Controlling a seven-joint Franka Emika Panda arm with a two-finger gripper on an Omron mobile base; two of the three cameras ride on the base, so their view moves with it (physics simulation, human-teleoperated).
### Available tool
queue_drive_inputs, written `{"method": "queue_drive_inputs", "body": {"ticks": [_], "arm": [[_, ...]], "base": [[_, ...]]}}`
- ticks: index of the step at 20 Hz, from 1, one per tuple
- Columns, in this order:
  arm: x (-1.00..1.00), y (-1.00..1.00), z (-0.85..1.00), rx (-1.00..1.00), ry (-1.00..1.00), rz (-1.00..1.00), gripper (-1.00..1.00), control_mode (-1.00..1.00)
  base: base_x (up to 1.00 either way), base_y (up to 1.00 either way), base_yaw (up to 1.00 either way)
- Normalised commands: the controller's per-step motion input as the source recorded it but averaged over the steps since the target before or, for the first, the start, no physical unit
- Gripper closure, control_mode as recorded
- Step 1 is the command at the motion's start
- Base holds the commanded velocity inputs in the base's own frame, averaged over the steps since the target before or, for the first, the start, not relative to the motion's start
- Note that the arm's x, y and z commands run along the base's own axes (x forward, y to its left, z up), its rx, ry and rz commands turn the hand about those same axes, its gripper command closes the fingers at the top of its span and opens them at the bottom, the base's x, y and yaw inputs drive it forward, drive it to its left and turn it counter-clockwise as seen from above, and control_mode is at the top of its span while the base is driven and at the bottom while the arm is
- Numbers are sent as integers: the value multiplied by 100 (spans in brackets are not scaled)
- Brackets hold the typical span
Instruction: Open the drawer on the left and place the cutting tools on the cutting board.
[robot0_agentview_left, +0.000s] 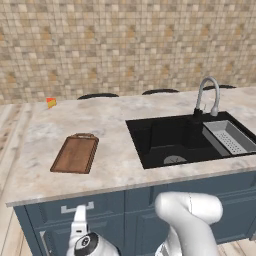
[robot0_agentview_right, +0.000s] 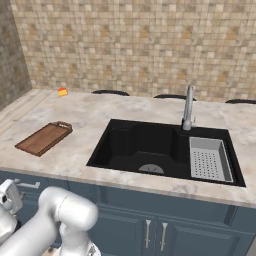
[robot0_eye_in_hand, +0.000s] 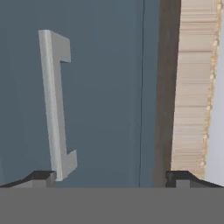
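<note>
Blue cabinetry: drawer (robot0_eye_in_hand: 100, 96) handle (robot0_eye_in_hand: 54, 105) just beyond open jaws.

Lighting's flat and even everywhere, classic render look, no obvious light source. The counter (robot0_agentview_left: 115, 150) barely carries any shadows, only a faint dark edge beside the cutting board (robot0_agentview_left: 75, 155). The black sink (robot0_agentview_right: 150, 147) swallows detail, its basin reads as one dark mass. No glare on the faucet (robot0_agentview_left: 209, 95), just a soft sheen. Everything's a bit soft and low-res, tile wall (robot0_agentview_right: 140, 45) looks blotchy, and the handle (robot0_eye_in_hand: 54, 105) up close is fuzzy with blurred edges
</note>
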Motion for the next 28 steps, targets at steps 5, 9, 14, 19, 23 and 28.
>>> {"method": "queue_drive_inputs", "body": {"ticks": [5, 9, 14, 19, 23, 28], "arm": [[28, 14, -32, 0, -4, 0, -100, -100], [34, 14, -25, 0, -7, 0, -100, -100], [33, 17, -21, 0, -6, 0, -100, -100], [32, 17, -23, 0, -5, 0, -100, -100], [18, 12, -38, 0, -2, 0, -100, -100], [11, 3, -35, 0, -3, 0, -100, -100]], "base": [[0, 0, 0], [0, 0, 0], [0, 0, 0], [0, 0, 0], [0, 0, 0], [0, 0, 0]]}}
